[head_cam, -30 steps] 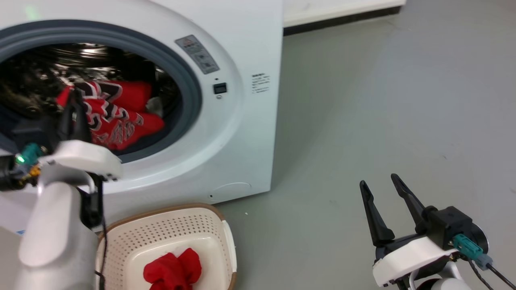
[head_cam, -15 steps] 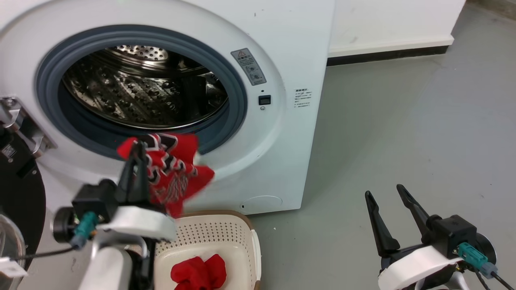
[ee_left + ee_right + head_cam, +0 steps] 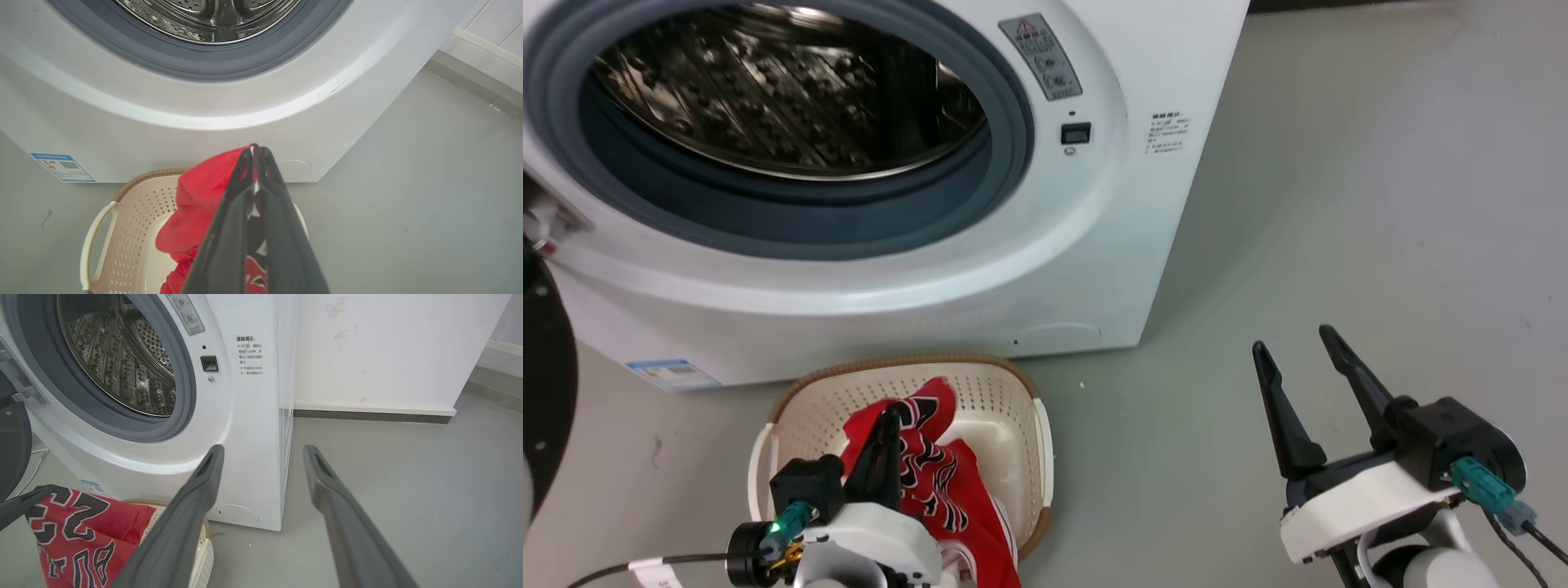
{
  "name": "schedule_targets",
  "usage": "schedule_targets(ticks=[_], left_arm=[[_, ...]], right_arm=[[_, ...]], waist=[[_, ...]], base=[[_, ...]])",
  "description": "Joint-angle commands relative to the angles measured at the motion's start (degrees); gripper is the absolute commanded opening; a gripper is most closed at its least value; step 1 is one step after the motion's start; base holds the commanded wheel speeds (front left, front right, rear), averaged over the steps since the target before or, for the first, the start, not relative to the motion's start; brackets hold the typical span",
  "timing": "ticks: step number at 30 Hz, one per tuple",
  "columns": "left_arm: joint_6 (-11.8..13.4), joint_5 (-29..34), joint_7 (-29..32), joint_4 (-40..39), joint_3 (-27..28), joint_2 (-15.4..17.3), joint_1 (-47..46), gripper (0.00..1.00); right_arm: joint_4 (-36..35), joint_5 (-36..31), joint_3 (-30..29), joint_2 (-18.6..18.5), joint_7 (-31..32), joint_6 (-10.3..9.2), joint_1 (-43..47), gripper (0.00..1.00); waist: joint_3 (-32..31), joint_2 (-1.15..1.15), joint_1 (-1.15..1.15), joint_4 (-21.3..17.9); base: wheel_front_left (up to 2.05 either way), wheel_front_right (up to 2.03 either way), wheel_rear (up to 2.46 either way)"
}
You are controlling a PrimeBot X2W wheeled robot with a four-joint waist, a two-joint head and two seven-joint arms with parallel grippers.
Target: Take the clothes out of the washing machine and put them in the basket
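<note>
The jersey point(image 3: 943, 490) hangs in the lower left of the head view. It is pinched near its top by the left gripper point(image 3: 888, 420), whose two fingers are pressed together on the cloth. Its bulk hangs above the cream basket point(image 3: 1013, 384). The lower folds run toward the bottom edge of the frame, close to the basket's near rim, and we cannot tell whether that tail lies inside the rim or across it.

The cloth's long axis runs from the fingertips downward, with the basket straight beneath. We judge the coming move to be a release, perhaps after a small shift toward the basket's middle. The left arm is plainly the nearer one. The right gripper point(image 3: 1294, 341) sits at the lower right, fingers spread with nothing between them, well apart from the basket across the floor point(image 3: 1339, 204).

The left wrist view shows plain red cloth point(image 3: 196, 204) left of the fingers, and we cannot tell whether it is the jersey's back or the second garment. The right wrist view shows the black-and-white numerals face-on at its lower left. In the washing machine point(image 3: 1094, 245) above, we see no red in the visible part of the drum point(image 3: 784, 90).
</note>
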Motion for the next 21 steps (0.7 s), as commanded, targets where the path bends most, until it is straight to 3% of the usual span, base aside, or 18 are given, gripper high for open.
schedule_targets(ticks=[1, 12, 21], left_arm=[[-0.6, 0.1, -0.7, 2.2, 0.0, -0.3, -2.0, 0.0], [-3.0, 2.5, -1.4, 13.0, 2.1, -1.0, -12.0, 0.0], [-3.8, 5.0, -1.3, 27.2, 4.3, -0.6, -22.2, 0.0]], right_arm=[[-0.3, 0.2, 0.2, 0.1, -0.5, -0.04, -1.4, 1.0], [0.1, 0.9, 2.2, 0.1, -2.1, -0.04, -6.8, 1.0], [1.7, 2.2, 5.0, 0.1, -4.7, -0.04, -11.8, 1.0]], waist=[[3.7, 0.0, 0.0, -0.8], [15.6, 0.0, 0.0, -4.1], [24.4, 0.0, 0.0, -8.2]], base=[[0.0, 0.0, 0.0], [0.0, 0.0, 0.0], [0.0, 0.0, 0.0]])
